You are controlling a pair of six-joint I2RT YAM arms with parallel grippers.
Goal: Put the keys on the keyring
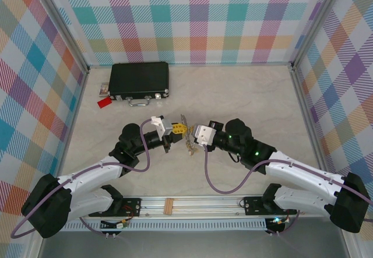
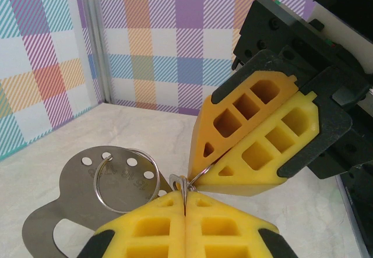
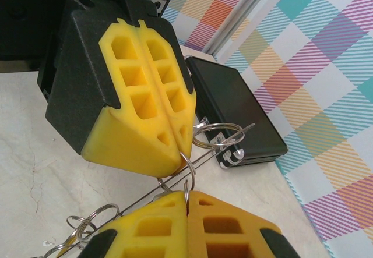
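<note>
My two grippers meet tip to tip above the middle of the table. The left gripper (image 1: 177,130) (image 2: 185,197) is shut on a thin silver key (image 2: 176,181), seen edge-on with its small hole just above the yellow pads. Facing it, the right gripper (image 1: 192,133) (image 3: 187,196) is shut on the keyring (image 3: 190,166), a thin wire loop that runs from its tips to the key's hole. A round steel plate with holes (image 2: 76,197) carries a second ring (image 2: 97,182) beside the left fingers. More keys and rings (image 1: 189,147) hang below the tips.
A black case (image 1: 140,80) with a silver handle lies at the back left, a small red tag (image 1: 105,102) in front of it. Checked walls close the table on three sides. Purple cables loop from both wrists.
</note>
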